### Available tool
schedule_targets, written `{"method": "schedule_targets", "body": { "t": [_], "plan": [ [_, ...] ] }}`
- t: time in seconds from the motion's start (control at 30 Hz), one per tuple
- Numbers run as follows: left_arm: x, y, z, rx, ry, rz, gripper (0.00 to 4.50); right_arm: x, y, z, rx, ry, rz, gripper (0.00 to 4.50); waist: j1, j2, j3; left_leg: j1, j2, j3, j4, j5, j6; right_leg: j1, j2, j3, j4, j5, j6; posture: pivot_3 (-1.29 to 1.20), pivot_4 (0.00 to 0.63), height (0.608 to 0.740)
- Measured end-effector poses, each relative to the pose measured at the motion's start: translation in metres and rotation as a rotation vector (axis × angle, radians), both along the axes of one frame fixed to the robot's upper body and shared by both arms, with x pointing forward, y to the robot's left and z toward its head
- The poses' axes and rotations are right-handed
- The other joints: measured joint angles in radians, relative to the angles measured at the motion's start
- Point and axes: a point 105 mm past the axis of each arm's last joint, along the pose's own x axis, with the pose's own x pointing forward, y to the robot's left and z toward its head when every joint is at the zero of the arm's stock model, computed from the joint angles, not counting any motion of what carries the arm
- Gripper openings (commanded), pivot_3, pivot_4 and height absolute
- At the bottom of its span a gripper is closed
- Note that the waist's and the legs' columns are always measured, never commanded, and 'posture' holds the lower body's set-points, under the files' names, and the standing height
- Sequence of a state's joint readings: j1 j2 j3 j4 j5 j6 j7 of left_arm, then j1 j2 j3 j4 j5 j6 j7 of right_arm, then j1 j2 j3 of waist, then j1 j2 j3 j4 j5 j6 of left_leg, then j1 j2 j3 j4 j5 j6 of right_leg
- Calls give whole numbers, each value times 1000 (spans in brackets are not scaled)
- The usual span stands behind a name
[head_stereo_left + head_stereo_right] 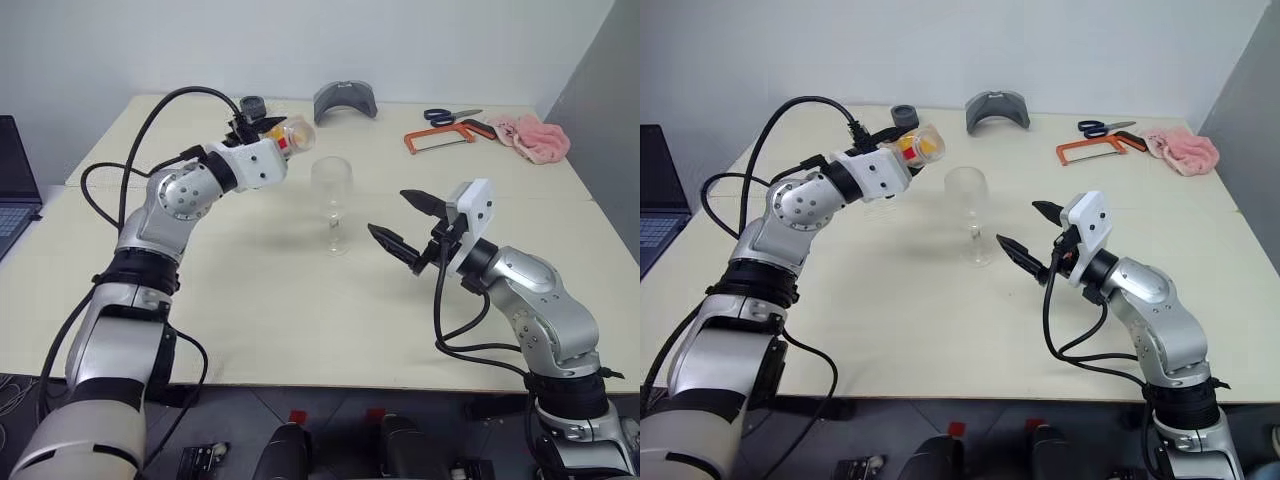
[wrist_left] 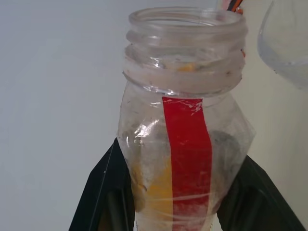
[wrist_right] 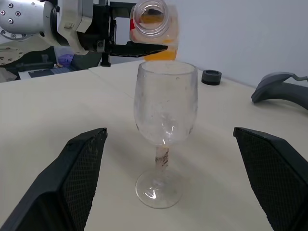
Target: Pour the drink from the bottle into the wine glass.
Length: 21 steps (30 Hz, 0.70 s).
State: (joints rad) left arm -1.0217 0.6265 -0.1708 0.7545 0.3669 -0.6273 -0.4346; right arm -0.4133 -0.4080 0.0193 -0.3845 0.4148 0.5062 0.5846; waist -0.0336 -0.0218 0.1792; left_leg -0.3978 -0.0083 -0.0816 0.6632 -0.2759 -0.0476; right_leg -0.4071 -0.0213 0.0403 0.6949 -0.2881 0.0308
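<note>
One uncapped bottle (image 1: 920,146), tipped nearly level with its mouth toward the wine glass (image 1: 969,215), is clamped in the raised left pincer (image 1: 902,148). Orange drink (image 3: 159,52) pools along its lower side; a red stripe marks the label. The glass stands empty on the surface (image 1: 890,300). Beside it the right pincer (image 1: 1030,235) hovers, fingers spread apart.
</note>
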Motion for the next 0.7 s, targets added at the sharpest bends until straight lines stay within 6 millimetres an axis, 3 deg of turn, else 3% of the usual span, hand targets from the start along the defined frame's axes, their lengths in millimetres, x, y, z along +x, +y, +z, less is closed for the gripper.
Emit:
{"method": "schedule_targets", "body": {
  "t": [0.4,0.7],
  "plan": [
    [6,-10,-3,125,-85,1,1670,-2,-3,-7,-2,5,-2,4500,0,0,0,0,0,1,0,0,0,0,0,0,0,0,0,0,150,740],
    [8,-17,11,168,-181,8,1669,-3,-4,-11,-5,12,-5,4500,0,0,0,0,-1,1,0,0,0,-1,0,0,1,0,0,0,150,740]
  ]
}}
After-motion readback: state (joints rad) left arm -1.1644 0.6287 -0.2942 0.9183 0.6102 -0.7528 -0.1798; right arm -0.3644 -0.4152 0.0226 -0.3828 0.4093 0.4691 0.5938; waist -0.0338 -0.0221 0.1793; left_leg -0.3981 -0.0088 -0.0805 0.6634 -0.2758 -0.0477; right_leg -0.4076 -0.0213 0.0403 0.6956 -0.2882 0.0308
